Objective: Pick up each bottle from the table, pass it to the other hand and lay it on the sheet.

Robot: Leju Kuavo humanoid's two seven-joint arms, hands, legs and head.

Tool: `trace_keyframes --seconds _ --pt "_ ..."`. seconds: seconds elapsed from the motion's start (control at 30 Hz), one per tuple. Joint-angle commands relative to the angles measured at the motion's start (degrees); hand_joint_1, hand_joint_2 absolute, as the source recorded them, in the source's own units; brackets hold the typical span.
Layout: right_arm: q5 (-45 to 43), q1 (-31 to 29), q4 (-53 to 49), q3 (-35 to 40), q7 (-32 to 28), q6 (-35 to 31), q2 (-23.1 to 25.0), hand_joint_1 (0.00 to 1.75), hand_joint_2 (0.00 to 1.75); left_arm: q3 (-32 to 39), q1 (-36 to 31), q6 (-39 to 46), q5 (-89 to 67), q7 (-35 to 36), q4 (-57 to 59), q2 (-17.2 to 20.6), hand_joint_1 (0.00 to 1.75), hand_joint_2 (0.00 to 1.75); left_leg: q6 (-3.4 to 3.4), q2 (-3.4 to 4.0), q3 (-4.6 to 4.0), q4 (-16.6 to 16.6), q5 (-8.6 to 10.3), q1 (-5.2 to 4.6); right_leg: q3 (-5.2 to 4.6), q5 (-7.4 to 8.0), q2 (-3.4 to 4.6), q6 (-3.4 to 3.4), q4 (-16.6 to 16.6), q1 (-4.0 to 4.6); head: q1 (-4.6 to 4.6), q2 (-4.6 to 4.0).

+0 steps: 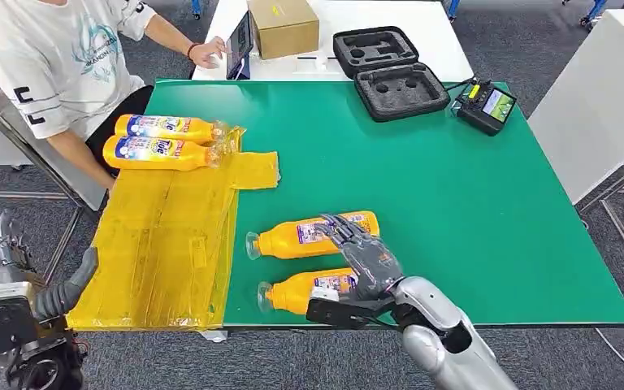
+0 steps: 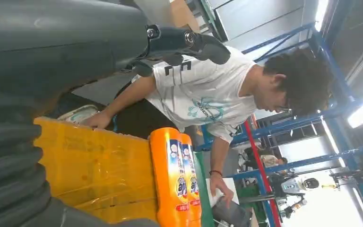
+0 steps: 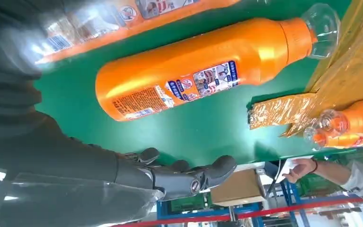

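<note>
Two orange bottles lie on their sides on the green table [image 1: 455, 203], caps toward the sheet: a farther one [image 1: 301, 237] [image 3: 194, 71] and a nearer one [image 1: 296, 292] by the front edge. My right hand [image 1: 363, 256] [image 3: 184, 177] hovers over their base ends with fingers spread and holds nothing. Two more orange bottles [image 1: 162, 127] [image 1: 156, 153] [image 2: 177, 179] lie on the far end of the yellow sheet [image 1: 162, 244] [image 2: 99, 161]. My left hand [image 1: 69, 291] [image 2: 189, 42] hangs open beside the sheet's near left corner, above table height.
A person in a white T-shirt [image 1: 57, 57] [image 2: 208, 99] sits at the table's far left corner, one hand on a tablet [image 1: 240, 45]. A cardboard box [image 1: 284, 24], an open black foam case [image 1: 390, 73] and a controller [image 1: 487, 106] stand along the far edge.
</note>
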Motion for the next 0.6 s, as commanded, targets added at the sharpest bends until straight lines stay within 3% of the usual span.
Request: trace_keyframes --seconds 0.03,0.6 --pt "1.49 3.74 -2.37 -2.85 1.37 0.71 -0.8 0.0 1.75 1.46 -1.52 -0.97 0.07 0.92 1.73 -1.54 0.0 1.75 -0.04 -0.14 0.14 -0.05 -0.04 0.01 0.17 -0.07 -0.09 -0.03 -0.04 0.01 0.02 0.0" --pt "2.33 7.76 -3.02 -5.3 2.87 1.72 -2.23 0.0 1.75 0.92 -1.56 -1.48 0.05 1.3 2.11 -1.6 0.0 1.75 -0.04 -0.1 0.19 -0.04 -0.08 0.0 0.19 -0.09 -0.02 -0.04 -0.03 -0.01 0.02 0.0"
